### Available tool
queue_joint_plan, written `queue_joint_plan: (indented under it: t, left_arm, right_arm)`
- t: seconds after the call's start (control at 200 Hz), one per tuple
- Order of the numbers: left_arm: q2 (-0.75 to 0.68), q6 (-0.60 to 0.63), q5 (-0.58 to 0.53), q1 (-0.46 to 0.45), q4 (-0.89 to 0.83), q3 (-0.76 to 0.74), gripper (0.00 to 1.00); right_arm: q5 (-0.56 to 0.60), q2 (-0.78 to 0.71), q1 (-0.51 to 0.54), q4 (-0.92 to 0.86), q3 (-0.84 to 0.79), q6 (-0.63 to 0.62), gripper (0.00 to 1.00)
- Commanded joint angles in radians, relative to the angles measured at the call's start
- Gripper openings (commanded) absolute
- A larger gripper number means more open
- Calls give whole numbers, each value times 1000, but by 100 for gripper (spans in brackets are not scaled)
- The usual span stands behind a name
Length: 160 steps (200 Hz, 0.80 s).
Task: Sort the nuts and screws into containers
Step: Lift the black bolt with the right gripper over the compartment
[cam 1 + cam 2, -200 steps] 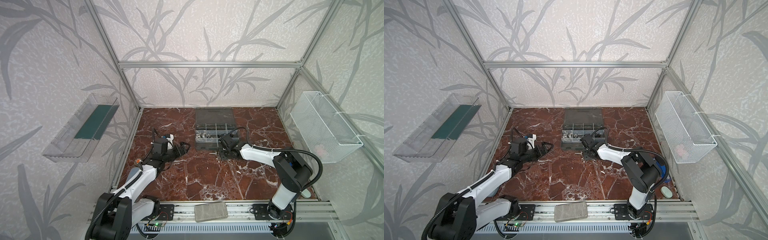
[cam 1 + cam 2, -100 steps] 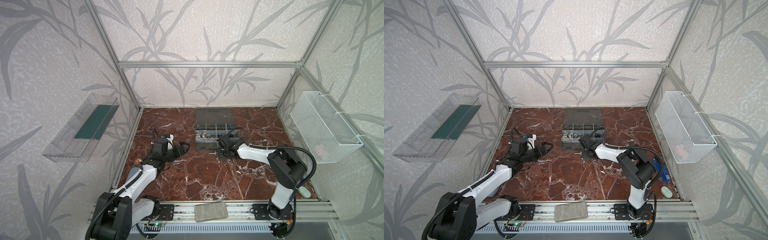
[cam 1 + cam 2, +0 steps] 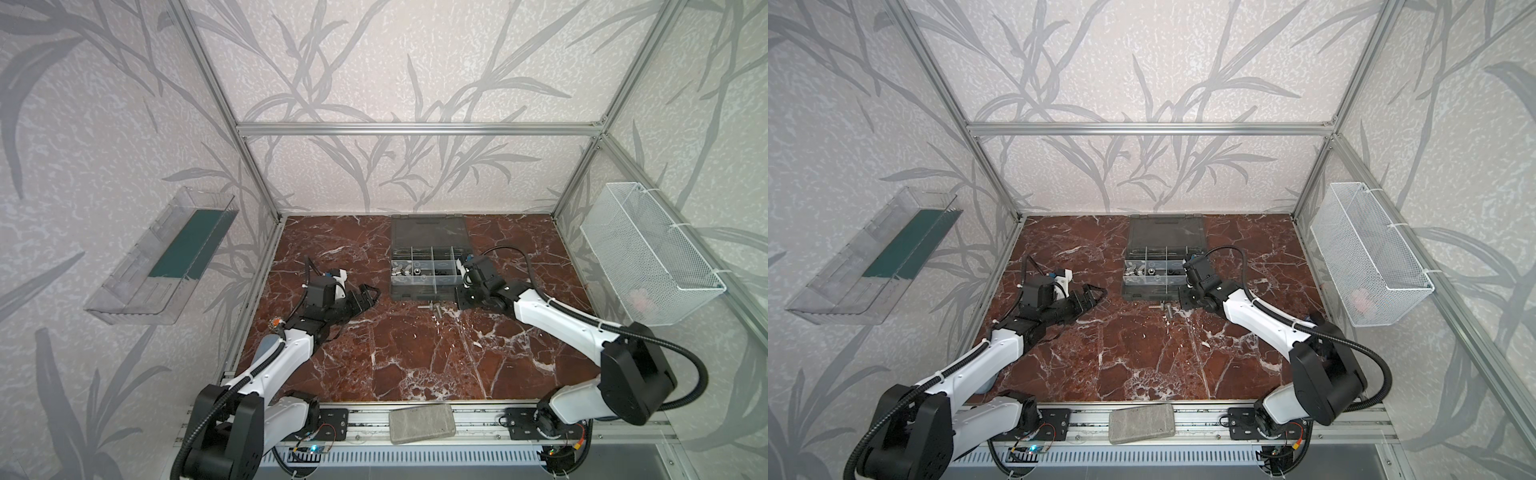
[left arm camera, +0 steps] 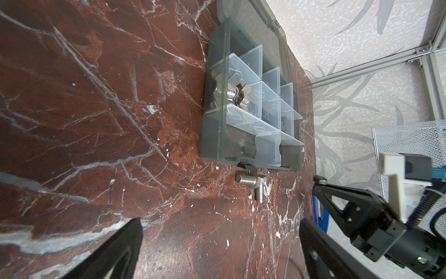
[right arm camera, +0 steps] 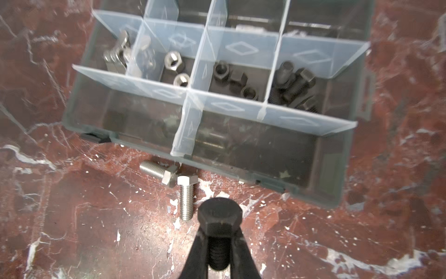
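Black left tool (image 3: pixel 368 297) gapes wide, empty, between the table's (image 3: pixel 415 353) left edge and the case (image 5: pixel 313 188). Two silver bolts (image 5: pixel 185 198) lie just beside its front. Your right tool (image 5: pixel 219 241) clamps a black bolt (image 5: pixel 219 217) by the threads: hard, slick, likely to twist.

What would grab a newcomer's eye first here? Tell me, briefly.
First, the black bolt clamped in the right end effector, just in front of the organizer case. Next, two silver bolts lie loose on the marble beside the case's front wall, heads together. The left end effector hangs open off to the left, holding nothing.
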Motion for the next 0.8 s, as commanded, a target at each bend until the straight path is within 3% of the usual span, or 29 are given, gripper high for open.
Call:
queue_joint_plan:
  t: [0.0,0.32,0.795]
  left_arm:
    - [9,11,-8,7,-4,28,99]
    - [26,11,-6,7,1,35,99]
    - [22,17,-19,9,-22,46,99]
  right_arm:
    - [-49,-34,-83,-41,36,-53,2]
    - [-123,112,-259,-68,196,-107,1]
    - [-215,420,-283,-145,448,-129,2]
